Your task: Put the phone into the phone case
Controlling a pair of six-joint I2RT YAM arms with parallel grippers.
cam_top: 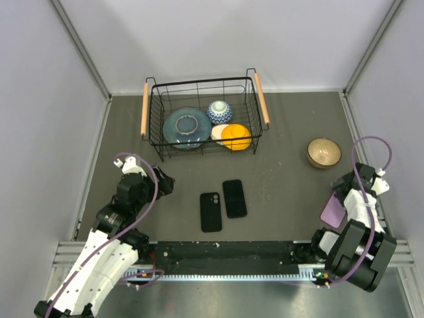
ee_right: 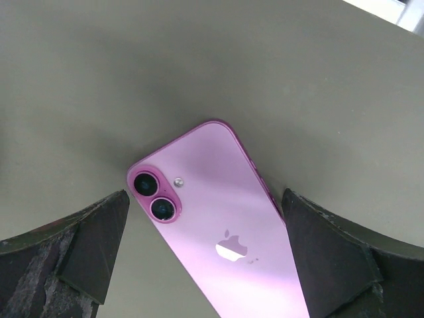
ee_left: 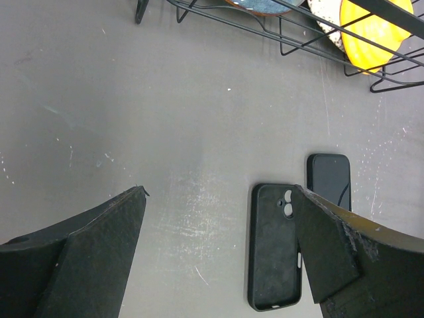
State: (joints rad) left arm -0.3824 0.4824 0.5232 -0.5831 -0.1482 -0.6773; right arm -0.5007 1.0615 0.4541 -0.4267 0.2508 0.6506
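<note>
Starting at the left of the top view, the left arm [cam_top: 99,252] reaches over the grey table [cam_top: 285,192], with the left gripper [ee_left: 218,192] pointed toward the table's middle. Its jaws stand wide apart and hold nothing. In the left wrist view, bare table and the case show between the two fingers [ee_left: 86,258].

At the far middle of the table stands a wire basket [cam_top: 154,126] with wooden handles. It contains:
- a blue plate [cam_top: 187,127]
- a patterned bowl [cam_top: 219,111]
- a cream dish [cam_top: 218,132]
- an orange dish [cam_top: 236,136]

The case [cam_top: 211,212] lies flat on the table in front of the basket, to the right of the left gripper and apart from it. Its camera opening is at the far end. The phone [cam_top: 234,198] lies flat just beside the case on its right, set slightly farther from the arm bases, with the long edges nearly parallel. Neither gripper touches either item.

A tan bowl [cam_top: 324,152] stands farther right, well apart from the phone.

At the right edge, the right gripper [ee_right: 204,195] hovers over a purple phone [ee_right: 225,238] that lies back up, its two lenses visible. The jaws stand wide apart, one finger on each side of the purple phone, and grasp nothing. Whether the fingertips touch its edges cannot be told.
</note>
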